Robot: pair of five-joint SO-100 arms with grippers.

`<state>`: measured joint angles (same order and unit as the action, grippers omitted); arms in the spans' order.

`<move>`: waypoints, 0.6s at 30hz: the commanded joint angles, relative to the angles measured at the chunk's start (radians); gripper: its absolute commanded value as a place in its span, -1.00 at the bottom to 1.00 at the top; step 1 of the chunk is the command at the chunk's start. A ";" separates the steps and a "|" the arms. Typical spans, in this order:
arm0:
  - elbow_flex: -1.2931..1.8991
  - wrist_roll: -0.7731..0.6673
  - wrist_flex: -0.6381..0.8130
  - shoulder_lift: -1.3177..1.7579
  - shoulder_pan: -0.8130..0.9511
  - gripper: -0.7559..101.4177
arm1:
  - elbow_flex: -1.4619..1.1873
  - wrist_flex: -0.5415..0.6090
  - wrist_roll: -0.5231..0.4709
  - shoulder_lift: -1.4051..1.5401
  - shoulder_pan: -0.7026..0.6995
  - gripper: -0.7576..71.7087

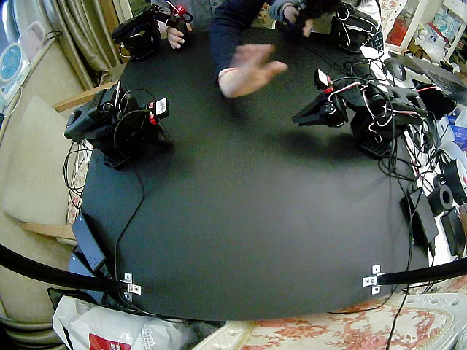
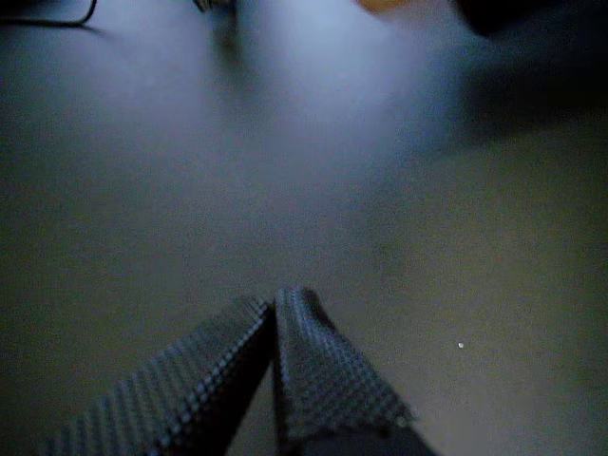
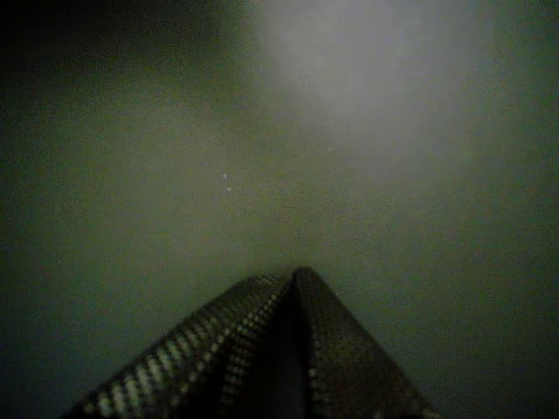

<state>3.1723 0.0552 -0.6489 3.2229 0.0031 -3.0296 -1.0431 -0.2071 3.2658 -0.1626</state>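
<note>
My left gripper hovers low over the black table, pointing toward its middle, jaws together and holding nothing. My right arm is folded over its base, and its gripper is tucked by the table's edge, also closed and holding nothing. In a wrist view, two textured fingers meet at their tips over bare table. In a wrist view, the other pair of fingers also meets over bare surface. A person's open hand, blurred, hangs above the far middle of the table, apart from both grippers.
Cables and small devices crowd the table edge beside the left arm. A power adapter and wires lie near the right arm's corner. A plastic bag sits below the front edge. The person's dark sleeve reaches in from the far side.
</note>
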 commanded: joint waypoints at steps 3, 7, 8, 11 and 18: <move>0.009 -0.061 0.479 0.018 0.006 -0.99 | 0.023 -0.006 -0.003 0.008 0.005 -0.99; 0.009 -0.006 0.075 0.018 -0.046 -0.99 | 0.023 -0.006 -0.002 0.008 0.003 -0.99; 0.009 0.018 -0.084 0.018 -0.044 -0.99 | 0.023 -0.006 -0.002 0.008 0.003 -0.99; 0.009 0.014 -0.129 0.018 -0.061 -0.99 | 0.023 -0.006 -0.002 0.008 0.003 -0.99; 0.009 0.023 0.087 0.018 -0.041 -0.99 | 0.023 -0.006 -0.002 0.008 0.000 -0.99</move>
<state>3.1723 0.0660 -0.2546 3.2229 -0.0046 -3.0296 -1.0431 -0.1948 3.2658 -0.1626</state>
